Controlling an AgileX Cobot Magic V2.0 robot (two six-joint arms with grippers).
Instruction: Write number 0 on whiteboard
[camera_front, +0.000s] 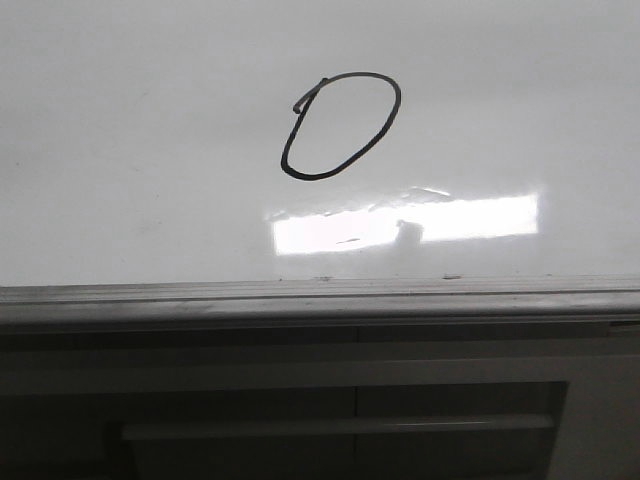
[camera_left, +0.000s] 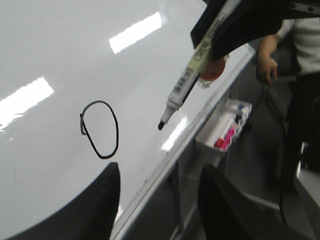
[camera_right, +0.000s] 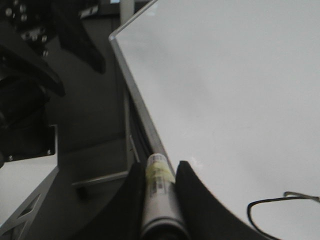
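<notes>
Black number 0 (camera_front: 341, 126) closed, at twelve o'clock on whiteboard (camera_front: 120, 150). Right gripper (camera_right: 159, 187) clamps marker (camera_left: 186, 85), tip clear; left gripper (camera_left: 157, 200) gapes empty. Withdraw straight, avoiding smears.

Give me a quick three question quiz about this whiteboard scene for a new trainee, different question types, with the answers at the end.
1. True or false: the 0 on the whiteboard is a closed loop.
2. Which gripper holds the marker? A) left B) right C) neither
3. Fill in: the marker tip is ___ the board, not touching it.

Key: 1 true. 2 B: the right gripper is clamped on it, while the left gripper is open and empty. 3 off (lifted beside the 0).
</notes>
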